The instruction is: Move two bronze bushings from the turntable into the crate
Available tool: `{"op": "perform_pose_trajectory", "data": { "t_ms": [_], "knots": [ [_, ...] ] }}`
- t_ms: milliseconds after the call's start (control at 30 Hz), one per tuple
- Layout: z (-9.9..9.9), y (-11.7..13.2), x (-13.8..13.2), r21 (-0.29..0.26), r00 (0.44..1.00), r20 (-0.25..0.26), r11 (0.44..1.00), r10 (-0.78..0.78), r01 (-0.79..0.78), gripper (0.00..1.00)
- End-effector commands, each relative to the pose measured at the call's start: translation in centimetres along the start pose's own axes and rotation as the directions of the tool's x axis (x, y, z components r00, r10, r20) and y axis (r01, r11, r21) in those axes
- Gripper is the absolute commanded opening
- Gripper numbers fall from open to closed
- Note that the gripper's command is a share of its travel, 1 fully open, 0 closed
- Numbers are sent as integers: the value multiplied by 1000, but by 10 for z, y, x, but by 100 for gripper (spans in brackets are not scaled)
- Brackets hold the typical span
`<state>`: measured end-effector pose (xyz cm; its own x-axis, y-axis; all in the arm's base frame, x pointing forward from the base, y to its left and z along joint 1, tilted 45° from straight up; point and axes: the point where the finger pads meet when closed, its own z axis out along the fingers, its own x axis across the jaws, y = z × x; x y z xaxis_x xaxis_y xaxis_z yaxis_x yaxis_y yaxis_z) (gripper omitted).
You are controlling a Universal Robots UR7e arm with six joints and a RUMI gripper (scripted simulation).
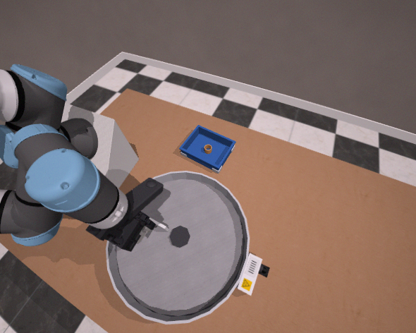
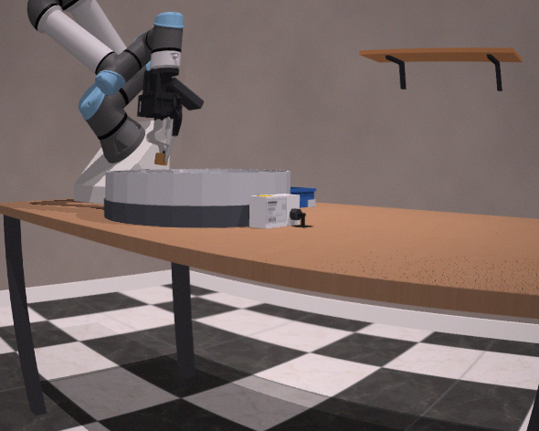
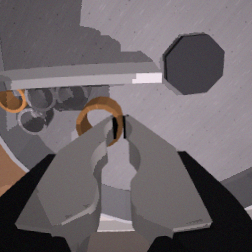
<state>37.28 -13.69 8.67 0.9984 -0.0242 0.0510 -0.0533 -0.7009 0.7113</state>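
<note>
My gripper [image 2: 164, 154] [image 3: 120, 117] is shut on the wall of a bronze bushing [image 2: 160, 159] [image 3: 100, 103]. The bushing hangs a little above the rim of the turntable [image 1: 185, 274] [image 2: 187, 186], with most of its ring left of the fingertips in the wrist view. Another bronze bushing [image 3: 22, 102] lies on the turntable at the left of the wrist view, beside several grey bushings [image 3: 33, 131]. The arm hides these in the top view. The blue crate [image 1: 199, 158] [image 2: 301, 192] stands behind the turntable and holds one bronze bushing [image 1: 208, 152].
A dark octagonal hub [image 1: 180, 235] [image 3: 194, 64] marks the turntable's middle. A pale bar [image 1: 159, 225] [image 3: 147, 78] reaches across in front of the fingers. A white box with labels [image 1: 249, 274] [image 2: 269, 211] stands against the turntable's outer side. A wall shelf [image 2: 442, 54] is at the right.
</note>
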Motion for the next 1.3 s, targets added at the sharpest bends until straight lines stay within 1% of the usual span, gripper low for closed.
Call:
{"op": "perform_pose_trajectory", "data": {
  "t_ms": [0,200,1267],
  "knots": [
    [-15,0,-1,1,1000,17,1000,1,-1,0],
    [-20,0,0,1,1000,17,1000,1,-1,0],
    [-18,-1,-2,2,1000,20,1000,0,0,0]
  ]
}}
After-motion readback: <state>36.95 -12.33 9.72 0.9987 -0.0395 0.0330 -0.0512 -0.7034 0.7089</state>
